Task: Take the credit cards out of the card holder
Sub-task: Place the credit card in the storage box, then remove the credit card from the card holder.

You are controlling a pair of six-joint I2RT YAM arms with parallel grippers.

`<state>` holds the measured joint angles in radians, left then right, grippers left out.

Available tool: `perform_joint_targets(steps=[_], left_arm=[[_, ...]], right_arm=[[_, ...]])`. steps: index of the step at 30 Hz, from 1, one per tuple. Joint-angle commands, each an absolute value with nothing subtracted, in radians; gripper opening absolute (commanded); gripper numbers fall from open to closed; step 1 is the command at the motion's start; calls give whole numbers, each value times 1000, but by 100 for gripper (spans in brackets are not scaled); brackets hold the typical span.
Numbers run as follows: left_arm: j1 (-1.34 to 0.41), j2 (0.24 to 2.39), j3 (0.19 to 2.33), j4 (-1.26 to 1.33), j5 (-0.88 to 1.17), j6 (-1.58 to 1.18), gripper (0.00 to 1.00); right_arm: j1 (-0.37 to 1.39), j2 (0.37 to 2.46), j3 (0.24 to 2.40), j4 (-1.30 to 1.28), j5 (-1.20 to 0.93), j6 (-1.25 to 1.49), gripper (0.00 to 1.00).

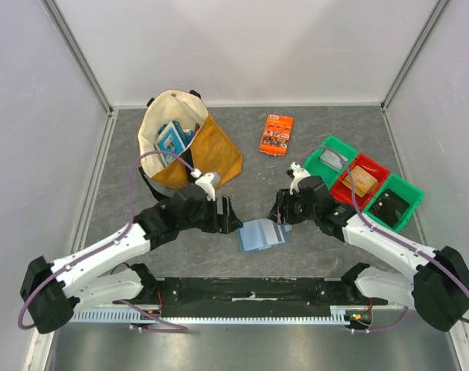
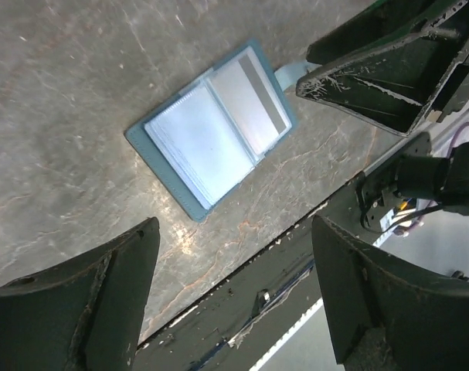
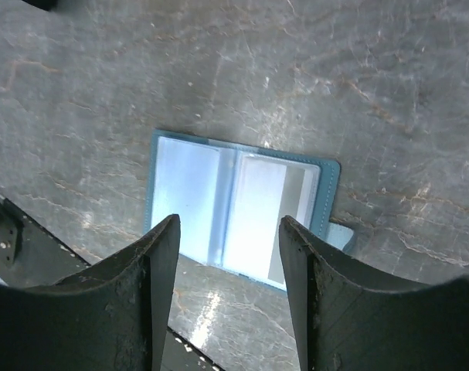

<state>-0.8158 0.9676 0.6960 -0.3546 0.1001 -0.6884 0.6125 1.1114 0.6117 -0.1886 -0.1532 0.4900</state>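
Plainly open: card holder on the table

Left gripper and right gripper both stand fingers apart, holding nothing. The card holder lies beneath the right gripper's tips and just ahead of the left's, face in plain view. Behind the left gripper slumps a tan bag with a blue-and-white box; green and red bins flank the right arm — an orange packet lies well beyond.
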Motion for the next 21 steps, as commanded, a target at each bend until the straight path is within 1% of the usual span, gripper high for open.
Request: perform_joint_targets(steps=[1,6,10,12,14,17,21], left_arm=[[-874,1063,750,-249,18,-775,85],[-907,1193,781,-193,5,-784,85],[-920,1304,810,-160,5,-784,81],[-926,1363,824,-156,5,-779,74],[-933,1403,831,-152,5,-775,65],[-940,1451,831,-132,5,-770,50],[-950,1499,833,-124,3,-767,45]], right_arm=[[623,1153,575,-124,-127,500,61],[623,1169,542,-120,-83,505,59],[623,1201,541,-118,-94,492,56],[623,1218,535,-103,-103,492,54],[623,1224,528,-89,-104,492,51],[621,1242,528,-89,-98,485,50],[623,1259,520,-75,-106,485,49]])
